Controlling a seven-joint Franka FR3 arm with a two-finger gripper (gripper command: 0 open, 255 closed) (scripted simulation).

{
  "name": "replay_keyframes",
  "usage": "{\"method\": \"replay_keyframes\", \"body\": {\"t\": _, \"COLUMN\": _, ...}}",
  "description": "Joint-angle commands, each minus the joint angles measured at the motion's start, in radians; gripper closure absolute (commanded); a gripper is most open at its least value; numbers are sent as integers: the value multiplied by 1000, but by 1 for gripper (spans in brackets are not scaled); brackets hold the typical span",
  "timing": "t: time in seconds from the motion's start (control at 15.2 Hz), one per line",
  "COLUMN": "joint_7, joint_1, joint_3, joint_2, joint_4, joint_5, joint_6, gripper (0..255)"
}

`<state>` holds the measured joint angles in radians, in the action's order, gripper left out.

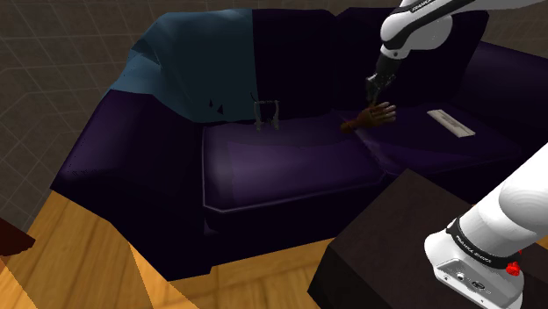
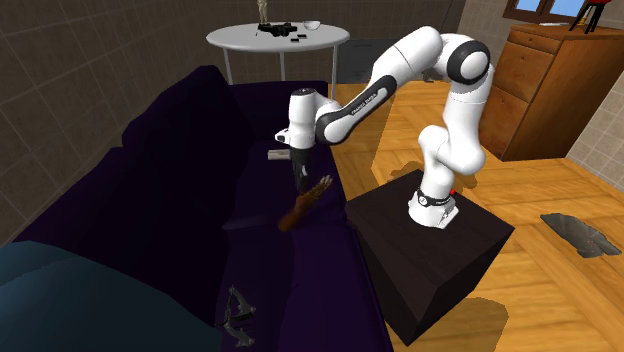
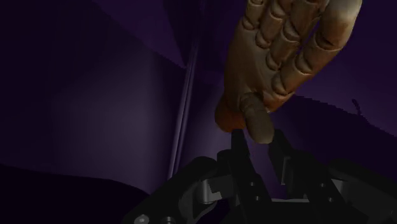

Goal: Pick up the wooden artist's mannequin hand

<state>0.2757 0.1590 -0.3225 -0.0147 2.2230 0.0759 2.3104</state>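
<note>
Checking the grasp, we find the gripper [image 3: 257, 145] fingers pinching the thumb tip of the wooden hand [image 3: 280, 57], which lies on the sofa [image 1: 281, 162] seat by the cushion seam. We judge it light, rigid and smooth, with jointed digits that may swivel; a hold across the palm should be firmer

A dark purple sofa [image 1: 281, 167] has a blue blanket [image 1: 189, 61] draped over its back. A small metal frame [image 1: 266, 114] and a flat grey bar [image 1: 450, 122] lie on its cushions. A round white table [image 2: 278, 38] and a wooden cabinet [image 2: 545, 90] stand on the plank floor [image 2: 560, 290].
</note>
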Motion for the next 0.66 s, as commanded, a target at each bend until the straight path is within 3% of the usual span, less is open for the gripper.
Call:
{"method": "replay_keyframes", "body": {"t": 0.0, "joint_7": -7, "joint_1": 0, "joint_3": 0, "joint_2": 16, "joint_4": -13, "joint_5": -9, "joint_6": -27, "gripper": 255}}
{"method": "replay_keyframes", "body": {"t": 0.59, "joint_7": -27, "joint_1": -1, "joint_3": 2, "joint_2": 61, "joint_4": -64, "joint_5": -31, "joint_6": -121, "gripper": 255}}
